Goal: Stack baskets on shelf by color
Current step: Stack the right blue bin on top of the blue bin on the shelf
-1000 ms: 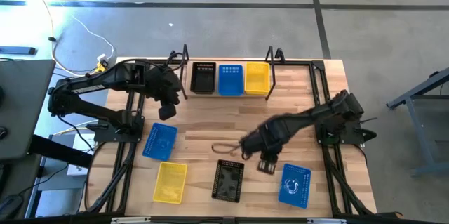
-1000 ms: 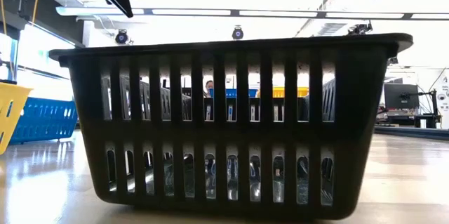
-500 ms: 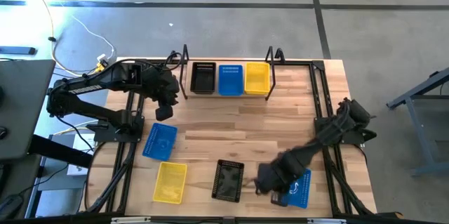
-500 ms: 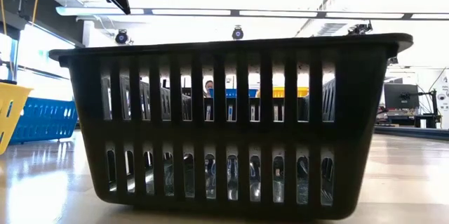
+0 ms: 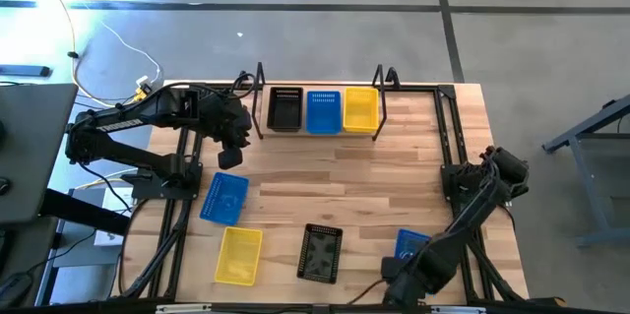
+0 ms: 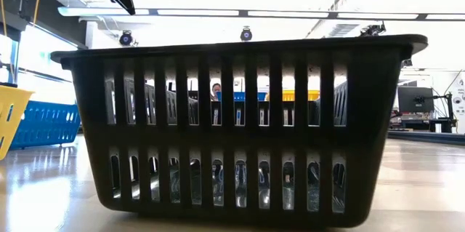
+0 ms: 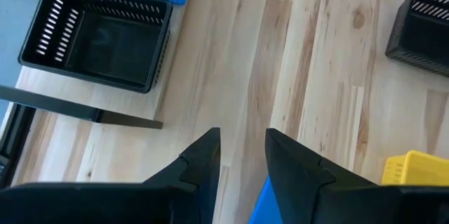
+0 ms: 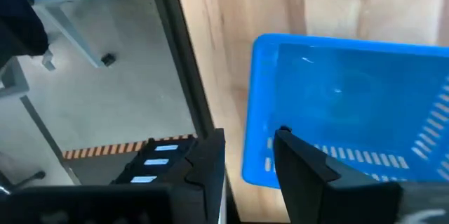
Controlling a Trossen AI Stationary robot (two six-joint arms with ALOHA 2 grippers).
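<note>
In the high view the shelf (image 5: 320, 129) at the far edge carries a black basket (image 5: 285, 109), a blue basket (image 5: 323, 112) and a yellow basket (image 5: 360, 109) side by side. On the table lie a blue basket (image 5: 224, 198), a yellow basket (image 5: 239, 255), a black basket (image 5: 320, 253) and a second blue basket (image 5: 409, 244), half hidden by my right arm. My right gripper (image 5: 399, 275) is open at the near edge, at that basket's near corner (image 8: 263, 161). My left gripper (image 5: 228, 153) is open, in the air left of the shelf. My right gripper has one fingertip (image 8: 286, 140) showing against the near rim (image 8: 261, 112) of the blue basket, the other finger off to its side. Whether the finger touches the rim, I cannot tell. The basket lies flat on the table.
The shelf's black rod brackets (image 5: 258, 97) (image 5: 380, 97) stand at both ends. The table's near edge and the floor (image 8: 105, 104) lie right beside my right gripper. In the low view the black basket (image 6: 232, 126) fills the picture. Bare wood lies between the shelf and the loose baskets.
My right gripper has swept from the table's middle toward the near edge, passing the near right blue basket and ending at its near corner. The baskets have stayed where they were.
</note>
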